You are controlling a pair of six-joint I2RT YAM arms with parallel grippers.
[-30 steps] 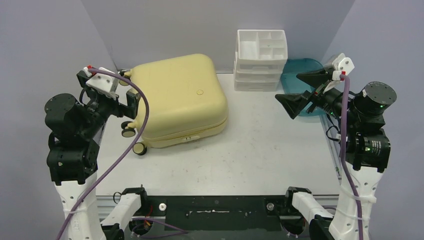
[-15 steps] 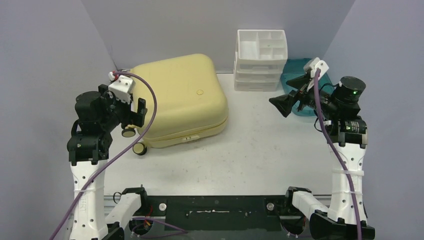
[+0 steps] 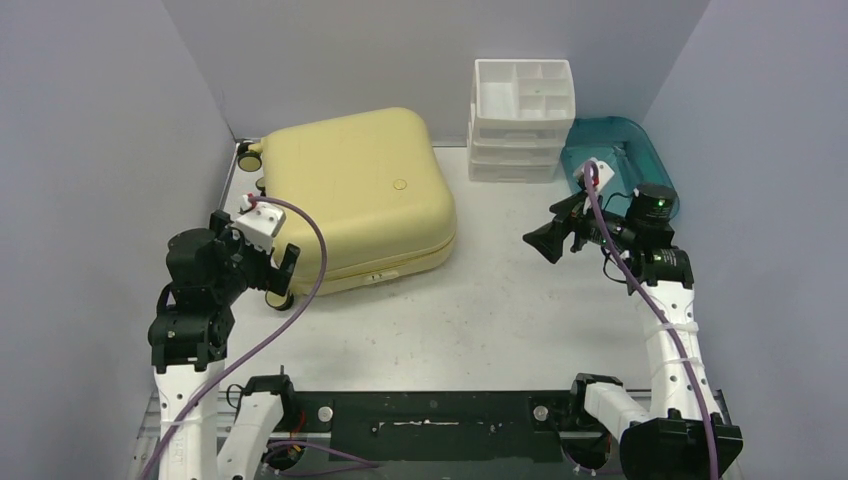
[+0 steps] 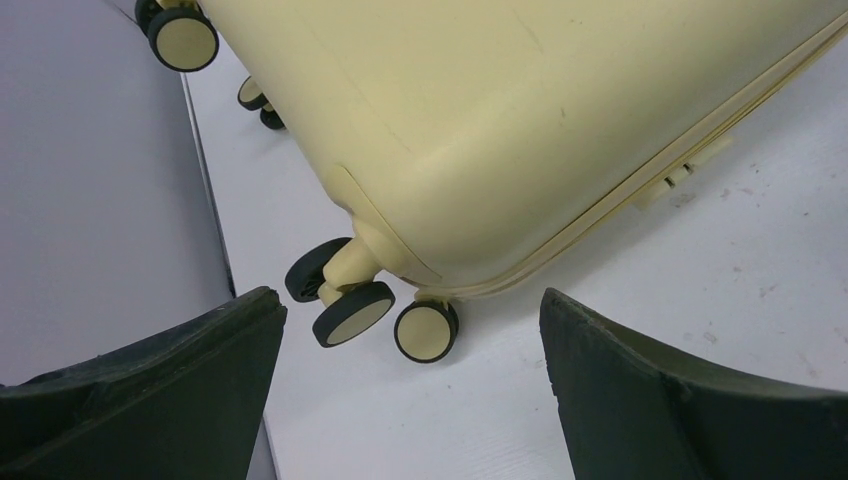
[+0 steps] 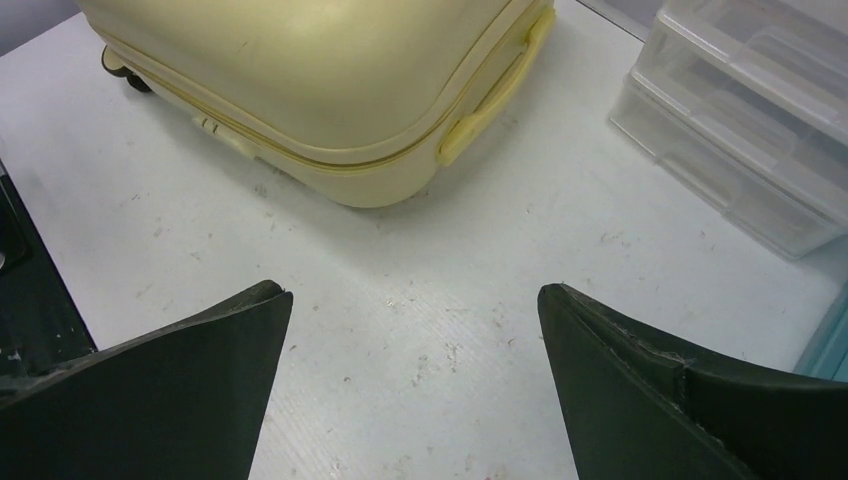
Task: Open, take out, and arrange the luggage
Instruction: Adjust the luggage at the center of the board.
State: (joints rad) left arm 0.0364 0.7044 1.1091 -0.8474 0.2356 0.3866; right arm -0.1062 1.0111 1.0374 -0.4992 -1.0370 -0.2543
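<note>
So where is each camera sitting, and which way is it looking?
Top view: high behind the arms, looking down at the table, the luggage, and both arms, left gripper and right gripper.
Left wrist: on the left arm, facing the luggage's wheels between its own open fingers.
Right wrist: on the right arm, facing the luggage's handle and the white drawers, fingers open.
Both wrist views share the luggage and table.

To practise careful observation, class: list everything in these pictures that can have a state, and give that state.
Pale-yellow hard-shell suitcase: closed, lying flat.
White plastic drawer organizer: drawers shut.
Teal plastic tray: lying open side up.
Left gripper: open, holding nothing.
Right gripper: open, holding nothing.
</note>
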